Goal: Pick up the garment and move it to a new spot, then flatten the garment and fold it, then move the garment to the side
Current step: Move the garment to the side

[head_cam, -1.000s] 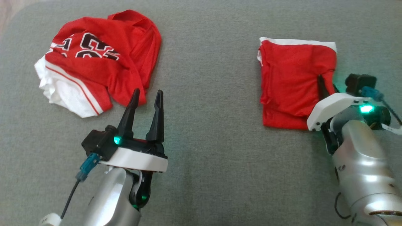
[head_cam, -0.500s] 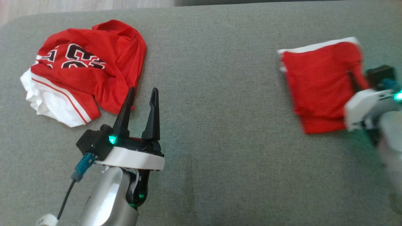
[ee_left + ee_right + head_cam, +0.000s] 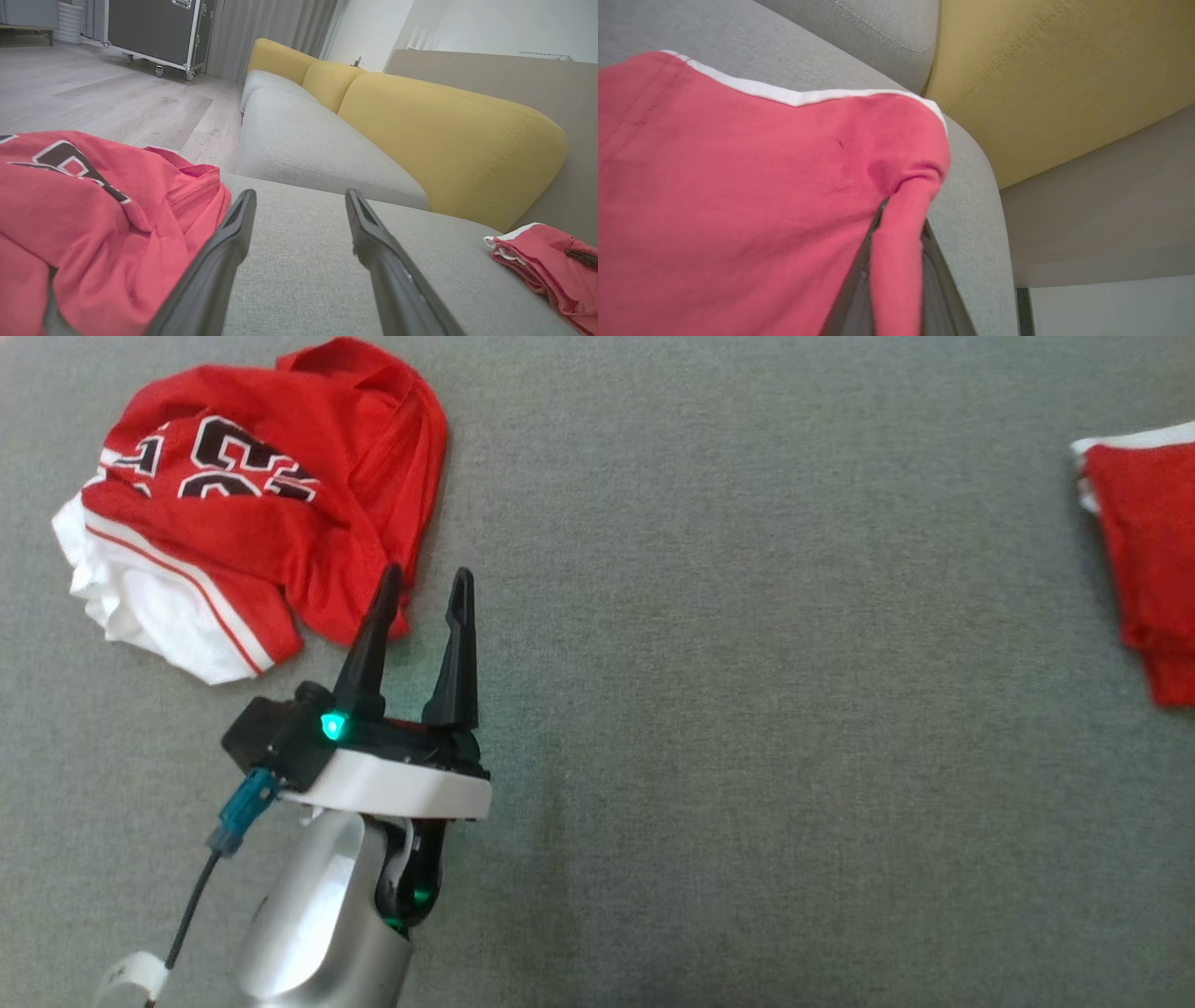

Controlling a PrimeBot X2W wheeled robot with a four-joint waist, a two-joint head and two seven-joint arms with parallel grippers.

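In the head view the folded red garment (image 3: 1144, 560) lies at the 3 o'clock edge of the grey cushion (image 3: 747, 709), partly cut off by the frame. My right claw (image 3: 900, 221) is pinching a raised fold of it near the white-trimmed corner, both dark fingers pressed against the cloth. My left claw (image 3: 427, 581) sits at 7 o'clock, spread and empty, fingers pointing toward 12. A crumpled red jersey (image 3: 252, 504) with black numerals and a white hem lies at 10 o'clock. One left fingertip is just beside its lower edge; I cannot tell whether they touch.
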